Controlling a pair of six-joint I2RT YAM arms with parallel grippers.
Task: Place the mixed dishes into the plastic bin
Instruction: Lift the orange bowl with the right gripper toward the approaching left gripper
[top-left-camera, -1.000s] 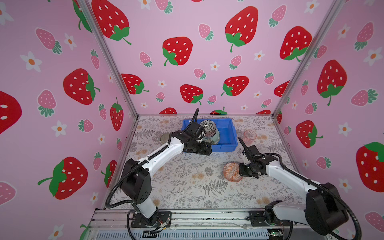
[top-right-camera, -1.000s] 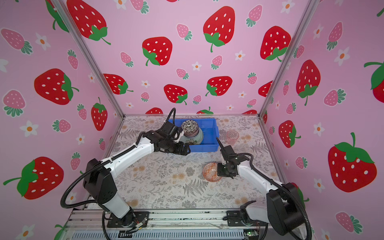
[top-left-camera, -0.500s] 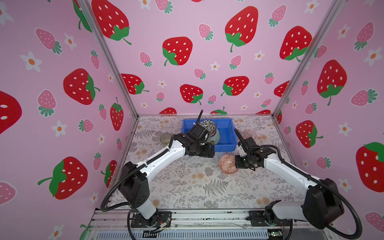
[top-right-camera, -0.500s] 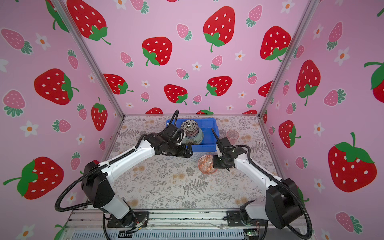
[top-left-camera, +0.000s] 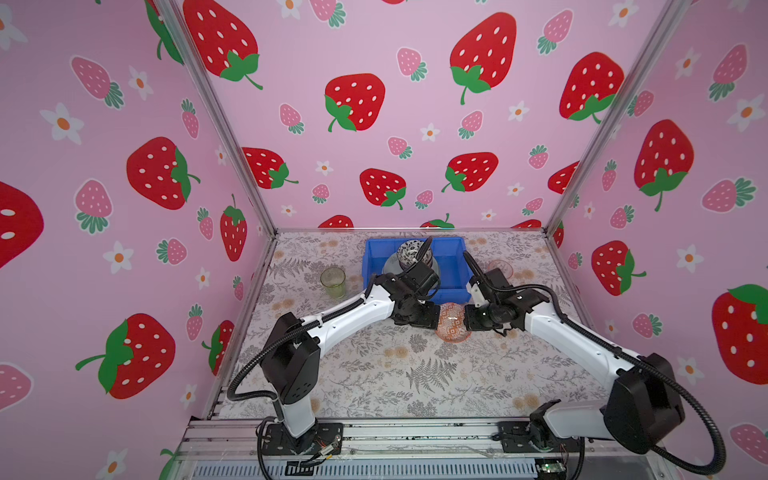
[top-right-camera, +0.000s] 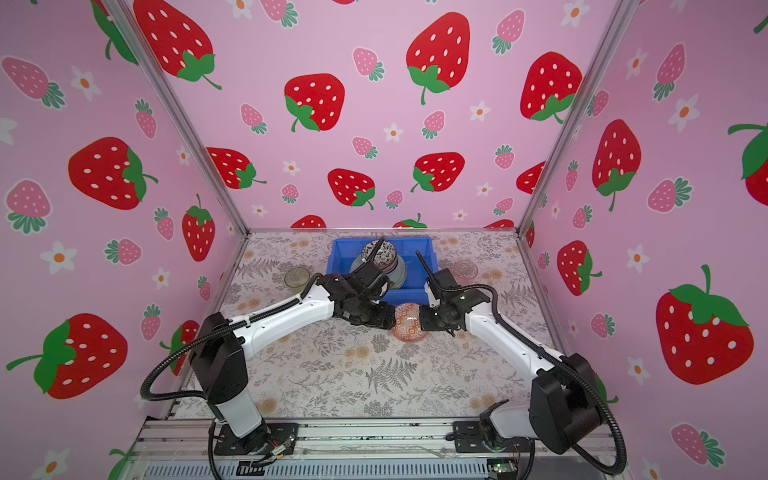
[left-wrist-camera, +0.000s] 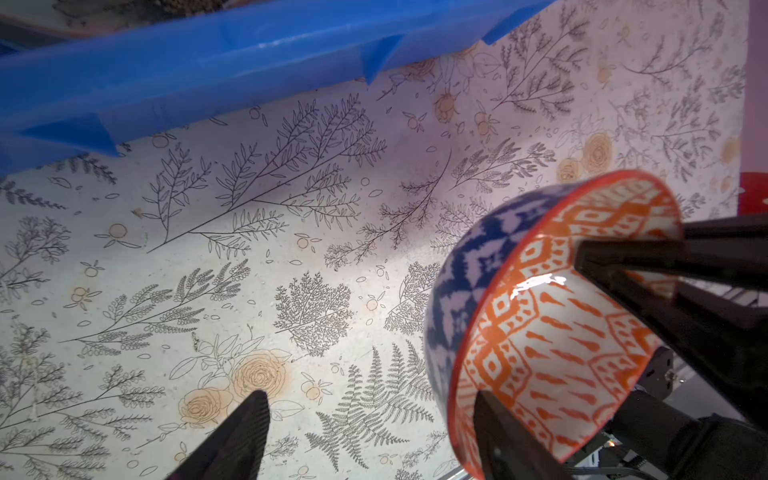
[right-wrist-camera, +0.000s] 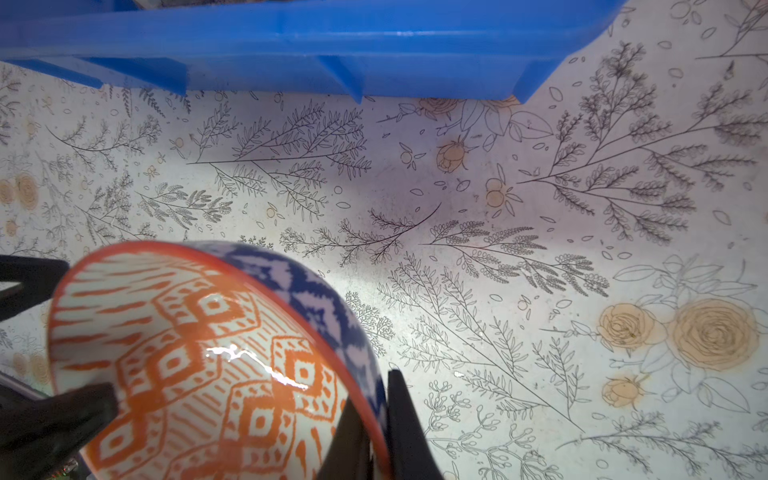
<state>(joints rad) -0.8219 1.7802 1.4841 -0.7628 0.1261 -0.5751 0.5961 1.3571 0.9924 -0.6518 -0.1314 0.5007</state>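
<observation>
Transfer of orange bowl (top-left-camera: 453, 328) to just before blue bin (top-left-camera: 376, 266), not yet inside: rim clamped in right gripper (right-wrist-camera: 374, 415), tilted; left gripper (left-wrist-camera: 370, 399) withdrawn from bin, jaws apart astride opposite rim, suggesting handover before placement.

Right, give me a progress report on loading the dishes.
Done: a stack of plates topped by a black-white bowl sits in the blue bin. In hand: the right gripper clamps the orange bowl by its rim in front of the bin; the left gripper is open beside it. Left: that bowl, the green tumbler and the pink tumbler on the table.
</observation>
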